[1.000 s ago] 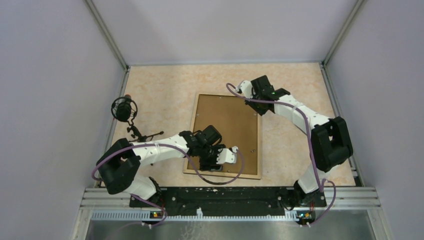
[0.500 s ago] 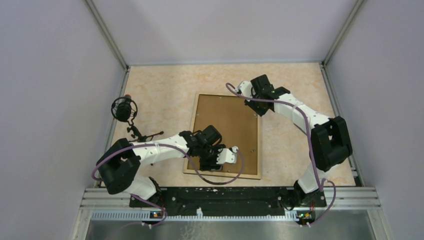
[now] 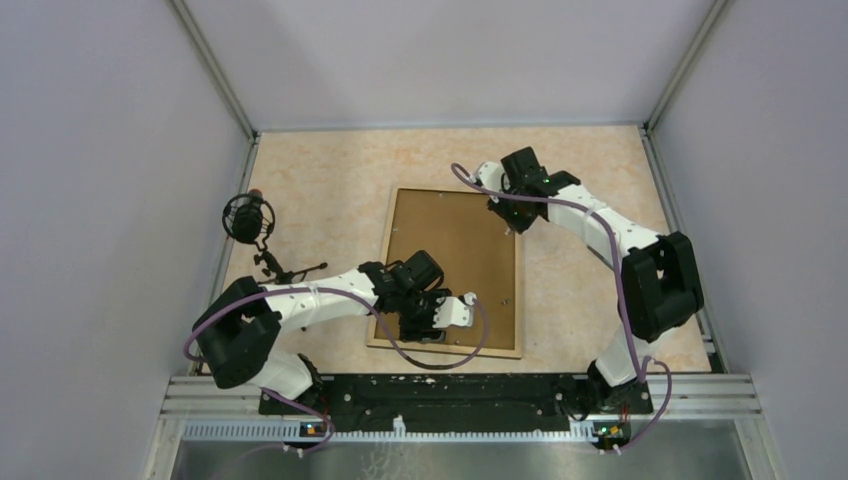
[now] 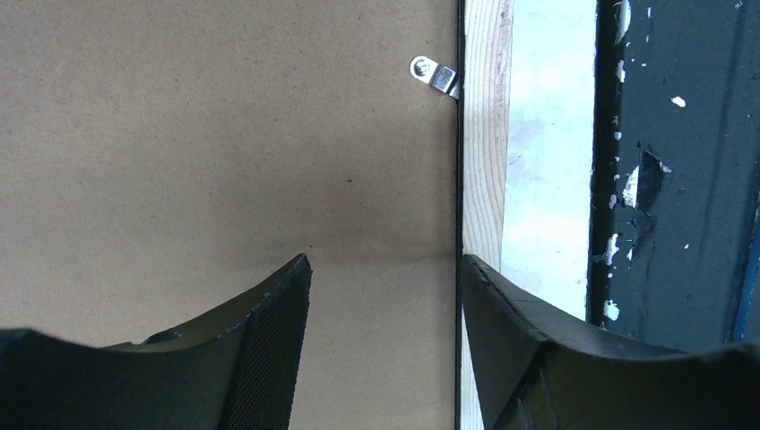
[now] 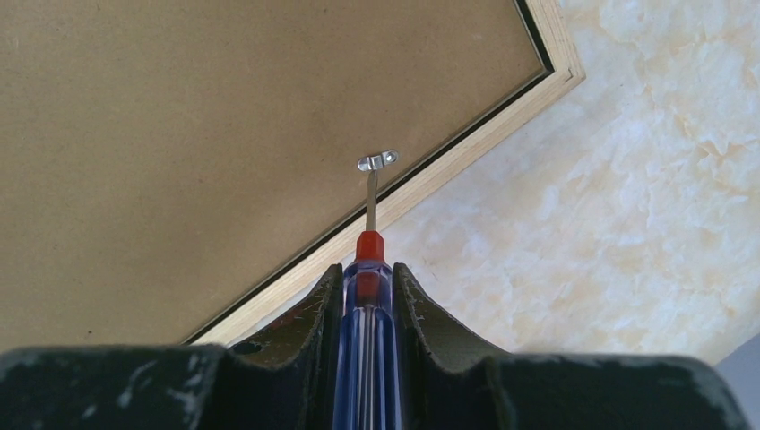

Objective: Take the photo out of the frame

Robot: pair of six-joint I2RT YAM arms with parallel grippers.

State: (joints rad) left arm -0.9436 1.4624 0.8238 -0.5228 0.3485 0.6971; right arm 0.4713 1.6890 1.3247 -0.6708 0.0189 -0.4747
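The frame [image 3: 455, 262] lies flat in the middle of the marbled, cream-and-peach table [image 3: 330, 190], back side up, so all that shows is its matte brown board, smooth and fibrous like pressed card; the photo is hidden from this side. Around the board runs a thin black line and then a pale, raw-wood rim with squared, mitred corners. Over at the far right edge, the right gripper [image 5: 367, 270] is clenched on a screwdriver [image 5: 363, 331], its clear blue handle pinched between the two dark, curved fingers [image 5: 314, 313]. A red collar caps the handle, and the slim steel shaft reaches out to a small shiny metal clip [image 5: 377, 161] sitting on the board just inside the rim; the tip meets that clip. Down at the near edge, the left gripper [image 4: 385, 264] stands released, its jaws well apart and holding nothing. One finger [image 4: 269, 313], faced with a fine mesh-textured pad, hangs over the brown board; the other is over the wooden rim. Whether either one touches the surface cannot be told. Just ahead of them, another little silver clip [image 4: 435, 73], rounded with a screw in it, lies on the board's edge. Beyond the rim sits a dark painted rail [image 4: 681, 179], its coat chipped and flecked white.
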